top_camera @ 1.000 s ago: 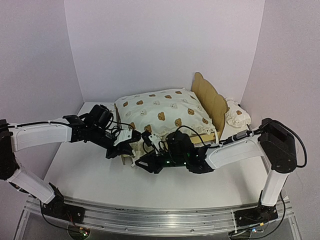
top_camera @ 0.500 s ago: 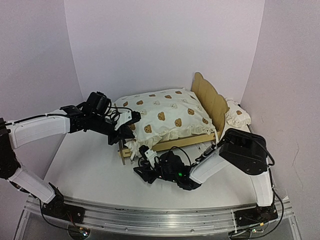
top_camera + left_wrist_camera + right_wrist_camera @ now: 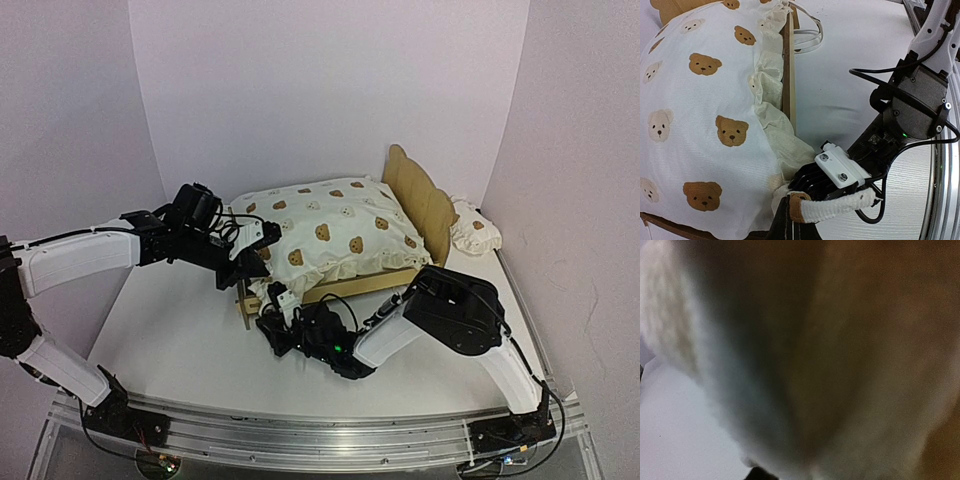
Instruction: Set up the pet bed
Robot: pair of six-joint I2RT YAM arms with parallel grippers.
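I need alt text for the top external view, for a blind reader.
A bear-print cushion lies on a wooden pet bed on a white table. The left gripper and the right gripper are close together at the bed's near left corner.

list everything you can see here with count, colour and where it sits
pet bed: one, light wood, tall curved headboard, back middle of the table
cushion: one, cream with brown and white bears, frilled, lying on the bed
small pillow: one, cream bear print, on the table beyond the headboard, right side
tie strings: several, cream, at the bed's near foot corner and near headboard corner
table: one, white, under everything
rail: one, aluminium, along the near edge
walls: pale lilac, on three sides
left arm: one, white and black, reaching in from the left, jaws shut on a tie string
right arm: one, white and black, folded low before the bed, jaws at the near foot corner, open or shut unclear
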